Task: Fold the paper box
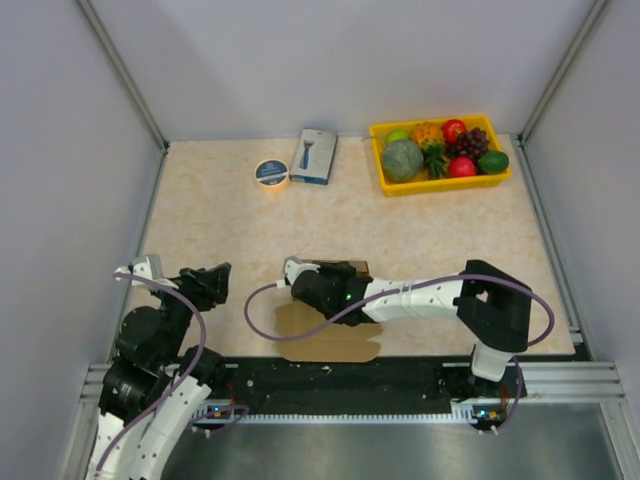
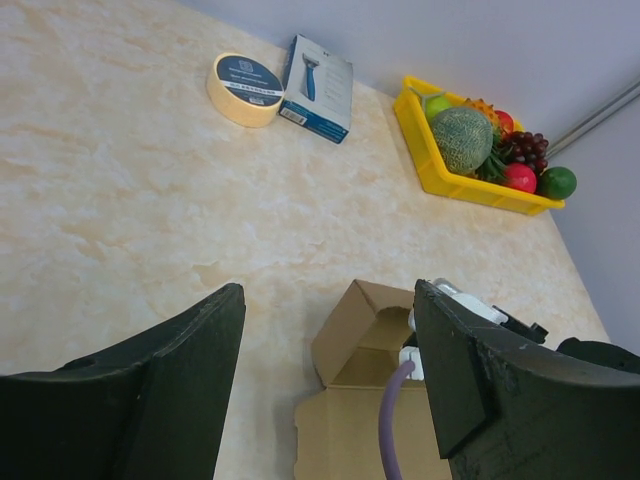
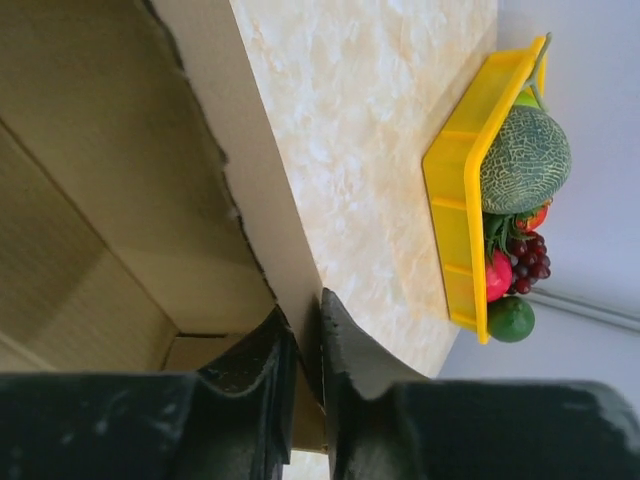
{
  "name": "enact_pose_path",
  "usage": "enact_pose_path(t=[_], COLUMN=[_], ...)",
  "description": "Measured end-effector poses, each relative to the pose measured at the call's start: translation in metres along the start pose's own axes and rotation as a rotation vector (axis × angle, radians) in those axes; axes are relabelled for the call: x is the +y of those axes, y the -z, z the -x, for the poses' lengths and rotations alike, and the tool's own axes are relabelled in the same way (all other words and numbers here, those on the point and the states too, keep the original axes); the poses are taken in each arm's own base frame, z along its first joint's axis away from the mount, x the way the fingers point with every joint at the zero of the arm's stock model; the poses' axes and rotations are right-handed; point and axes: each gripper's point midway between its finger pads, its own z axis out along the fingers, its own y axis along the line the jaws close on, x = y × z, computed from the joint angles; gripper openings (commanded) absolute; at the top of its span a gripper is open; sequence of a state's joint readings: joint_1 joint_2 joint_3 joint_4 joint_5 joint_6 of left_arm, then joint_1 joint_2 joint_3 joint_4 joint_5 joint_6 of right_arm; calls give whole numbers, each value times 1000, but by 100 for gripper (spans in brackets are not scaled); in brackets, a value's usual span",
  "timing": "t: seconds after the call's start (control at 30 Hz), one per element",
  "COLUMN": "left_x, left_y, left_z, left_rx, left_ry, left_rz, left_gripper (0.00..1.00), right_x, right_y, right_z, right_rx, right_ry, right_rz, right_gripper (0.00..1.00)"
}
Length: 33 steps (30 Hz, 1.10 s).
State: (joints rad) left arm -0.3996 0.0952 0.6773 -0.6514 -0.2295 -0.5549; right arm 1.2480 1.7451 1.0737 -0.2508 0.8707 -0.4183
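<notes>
The brown paper box (image 1: 325, 335) lies near the table's front edge, its near part flat and its far part folded up into walls. In the left wrist view the box (image 2: 365, 330) shows as a raised corner. My right gripper (image 1: 318, 284) reaches left over it and is shut on one upright wall of the box (image 3: 270, 240); the thin cardboard sits pinched between both fingers. My left gripper (image 1: 212, 280) is open and empty, to the left of the box and apart from it; its fingers (image 2: 190, 350) frame the box corner.
A yellow tray (image 1: 440, 181) of fruit stands at the back right. A blue-and-white printed box (image 1: 315, 156) and a roll of tape (image 1: 271, 174) lie at the back centre. The right arm's purple cable (image 1: 290, 330) loops over the cardboard.
</notes>
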Motion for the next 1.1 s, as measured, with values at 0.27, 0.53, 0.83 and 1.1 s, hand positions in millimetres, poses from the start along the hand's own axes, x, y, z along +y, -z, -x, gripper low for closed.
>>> enact_pose_path(t=[0.27, 0.53, 0.83, 1.1], left_x=[0, -12, -34, -61], left_y=[-5, -14, -40, -58], left_z=[-4, -5, 4, -74], left_rx=[28, 108, 211, 457], left_ry=[-14, -62, -109, 6], left_rz=[11, -9, -13, -218], left_gripper=[73, 79, 81, 76], right_x=[-19, -12, 21, 34], right_y=[5, -23, -18, -6], right_z=[23, -12, -96, -111], right_rx=[-16, 131, 405, 584], right_ry=[-75, -365, -811, -1169], right_rz=[40, 283, 564, 605], right_gripper=[0, 0, 0, 4])
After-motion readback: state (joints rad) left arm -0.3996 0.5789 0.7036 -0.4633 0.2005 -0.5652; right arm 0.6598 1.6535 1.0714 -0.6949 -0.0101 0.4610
